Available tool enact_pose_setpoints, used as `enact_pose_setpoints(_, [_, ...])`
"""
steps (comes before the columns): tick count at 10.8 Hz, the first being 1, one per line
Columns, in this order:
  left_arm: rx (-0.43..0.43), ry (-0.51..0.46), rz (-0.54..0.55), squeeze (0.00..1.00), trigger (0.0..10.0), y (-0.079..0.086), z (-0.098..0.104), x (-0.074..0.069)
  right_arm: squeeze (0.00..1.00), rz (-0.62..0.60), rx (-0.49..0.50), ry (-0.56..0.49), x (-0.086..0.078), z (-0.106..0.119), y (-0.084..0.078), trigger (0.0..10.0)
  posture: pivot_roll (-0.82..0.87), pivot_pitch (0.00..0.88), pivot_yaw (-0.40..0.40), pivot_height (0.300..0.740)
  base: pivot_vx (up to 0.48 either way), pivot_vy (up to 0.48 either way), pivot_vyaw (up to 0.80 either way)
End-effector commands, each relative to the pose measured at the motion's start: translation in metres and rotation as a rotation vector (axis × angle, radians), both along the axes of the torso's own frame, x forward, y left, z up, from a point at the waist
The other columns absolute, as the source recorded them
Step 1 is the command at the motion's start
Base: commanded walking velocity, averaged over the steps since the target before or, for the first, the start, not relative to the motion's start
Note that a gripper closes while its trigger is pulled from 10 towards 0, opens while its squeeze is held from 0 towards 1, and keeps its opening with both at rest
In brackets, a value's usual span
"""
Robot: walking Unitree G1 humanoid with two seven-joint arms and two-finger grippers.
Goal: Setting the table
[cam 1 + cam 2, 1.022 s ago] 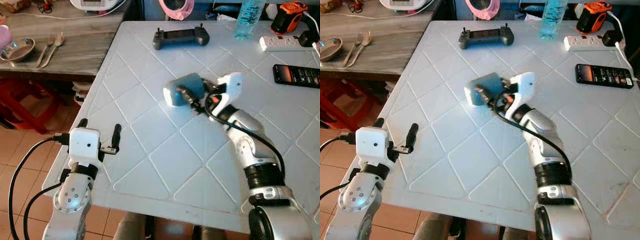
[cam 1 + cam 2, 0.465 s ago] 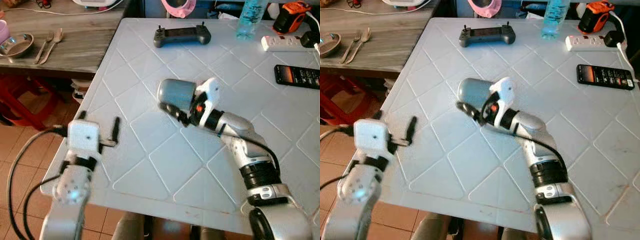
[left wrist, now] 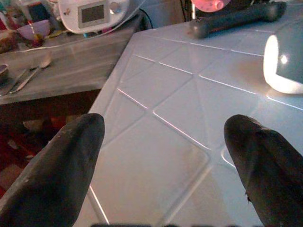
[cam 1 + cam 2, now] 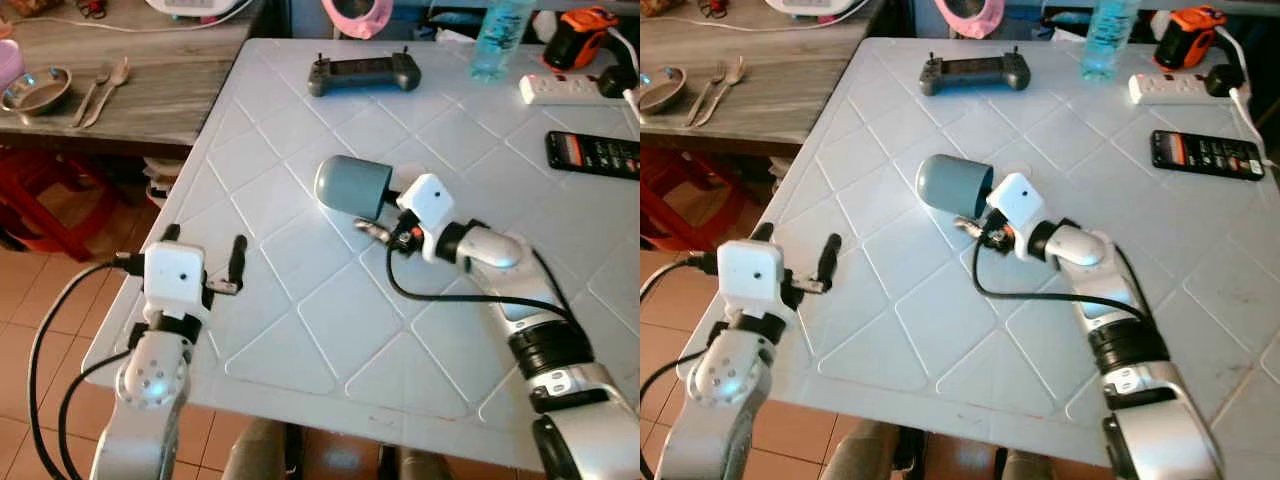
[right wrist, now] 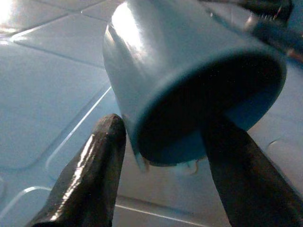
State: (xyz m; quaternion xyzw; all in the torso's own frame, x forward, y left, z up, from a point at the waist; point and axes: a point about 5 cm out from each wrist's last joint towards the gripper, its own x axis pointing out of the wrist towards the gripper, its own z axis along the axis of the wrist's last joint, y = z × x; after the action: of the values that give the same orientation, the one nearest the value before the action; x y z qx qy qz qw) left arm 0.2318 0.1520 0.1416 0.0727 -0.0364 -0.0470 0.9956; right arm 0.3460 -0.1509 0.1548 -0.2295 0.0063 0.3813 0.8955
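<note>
In the middle of the frame, on the white table (image 4: 330, 320) with its raised diamond pattern, a smooth grey-blue cup (image 4: 352, 186) lies tipped on its side, rounded base toward the left edge of the frame, mouth toward the right gripper (image 4: 372, 226). That gripper reaches in from the lower right on a silver arm. In the wrist view its two black fingers (image 5: 85, 175) sit at the cup's rim, one outside the wall and the other at the dark mouth; whether they actually pinch it I cannot tell. A black cable loops from the wrist across the tabletop.

At the lower left, the left gripper (image 4: 202, 270) hovers over the table's edge, its glossy black fingers (image 3: 57, 165) spread wide apart with nothing between them, well apart from the cup.

Along the top of the frame lie a black controller (image 4: 362, 72), a clear ribbed bottle (image 4: 497, 38), a white power strip (image 4: 565, 88) and a dark phone (image 4: 595, 152). At the upper left a grey wooden counter (image 4: 150, 95) carries a metal bowl (image 4: 36, 90), a fork (image 4: 90, 95) and a spoon (image 4: 108, 92).
</note>
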Motion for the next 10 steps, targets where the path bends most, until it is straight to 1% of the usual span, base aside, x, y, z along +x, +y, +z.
enact_pose_setpoints(1, [0.003, 0.017, 0.007, 0.00, 10.0, 0.001, -0.005, -0.003, 0.00, 0.025, -0.050, -0.053, 0.000, 0.003, 0.003, 0.0, 0.13, 0.144, 0.059, 0.740, 0.000, 0.000, 0.00])
enact_pose_setpoints(3, [-0.004, 0.018, 0.012, 0.00, 10.0, -0.001, -0.006, -0.001, 0.00, 0.027, -0.097, -0.099, 0.002, 0.003, 0.001, 0.0, 0.12, 0.148, 0.054, 0.740, 0.000, 0.000, 0.00])
enact_pose_setpoints(4, [-0.004, 0.014, 0.018, 0.00, 10.0, 0.001, -0.005, 0.000, 0.00, 0.034, -0.090, -0.134, 0.002, 0.006, 0.000, 0.0, 0.13, 0.157, 0.051, 0.740, 0.000, 0.000, 0.00])
enact_pose_setpoints(6, [-0.005, 0.024, 0.023, 0.00, 10.0, 0.001, -0.007, -0.003, 0.00, 0.099, -0.207, -0.212, 0.001, 0.008, 0.002, 0.0, 0.12, 0.160, 0.048, 0.740, 0.000, 0.000, 0.00])
enact_pose_setpoints(7, [-0.010, 0.026, 0.021, 0.00, 10.0, -0.002, -0.007, -0.001, 0.00, 0.124, -0.312, -0.312, 0.005, 0.023, -0.001, 0.0, 0.12, 0.158, 0.046, 0.740, 0.000, 0.000, 0.00])
enact_pose_setpoints(8, [-0.012, 0.026, 0.016, 0.00, 10.0, -0.003, -0.008, 0.001, 0.00, 0.163, -0.376, -0.355, 0.008, 0.032, 0.001, 0.0, 0.11, 0.155, 0.048, 0.740, 0.000, 0.000, 0.00])
enact_pose_setpoints(9, [-0.011, 0.025, 0.010, 0.00, 10.0, -0.004, -0.008, 0.003, 0.00, 0.180, -0.391, -0.383, 0.014, 0.044, 0.006, 0.0, 0.10, 0.149, 0.045, 0.740, 0.000, 0.000, 0.00])
enact_pose_setpoints(10, [-0.011, 0.020, 0.012, 0.00, 10.0, -0.005, -0.008, 0.006, 0.00, 0.190, -0.406, -0.404, 0.016, 0.048, 0.007, 0.0, 0.10, 0.140, 0.037, 0.740, 0.000, 0.000, 0.00])
